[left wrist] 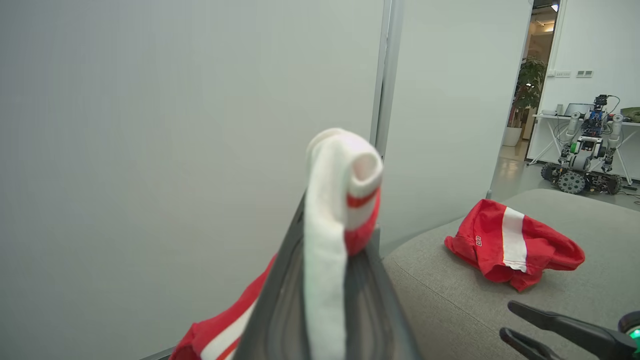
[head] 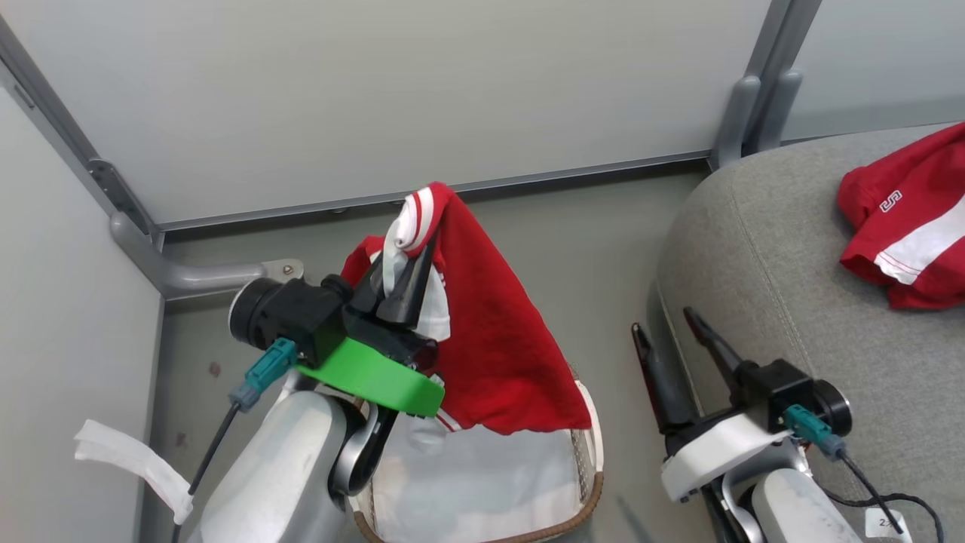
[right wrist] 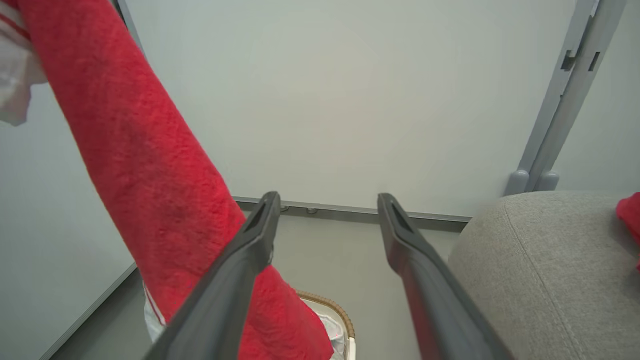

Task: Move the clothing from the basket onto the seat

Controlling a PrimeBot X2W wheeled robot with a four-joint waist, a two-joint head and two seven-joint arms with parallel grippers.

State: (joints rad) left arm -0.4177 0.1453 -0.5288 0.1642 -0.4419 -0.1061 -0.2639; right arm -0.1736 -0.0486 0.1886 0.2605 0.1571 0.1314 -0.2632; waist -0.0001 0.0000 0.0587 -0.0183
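Note:
One red garment (head: 497, 339) with white trim hangs in the air above the basket (head: 592, 483), its lower edge draped over the white liner. My left gripper (head: 403, 264) is shut on its white-striped top edge (left wrist: 340, 200). The second red garment (head: 912, 219) lies crumpled on the grey seat (head: 754, 264), also seen as a striped heap (left wrist: 510, 245). My right gripper (head: 667, 320) stands open and holds nothing, between the basket and the seat's rounded corner. Its fingers (right wrist: 250, 250) frame the floor, with the hanging garment (right wrist: 150, 175) to their left and the basket rim (right wrist: 330, 305) below.
Pale wall panels (head: 377, 98) with grey metal posts (head: 754, 98) close off the back and left. A strip of grey floor (head: 603, 241) lies between basket and seat. A white tape strip (head: 128, 452) hangs at the left wall. Another robot (left wrist: 585, 150) stands in a far room.

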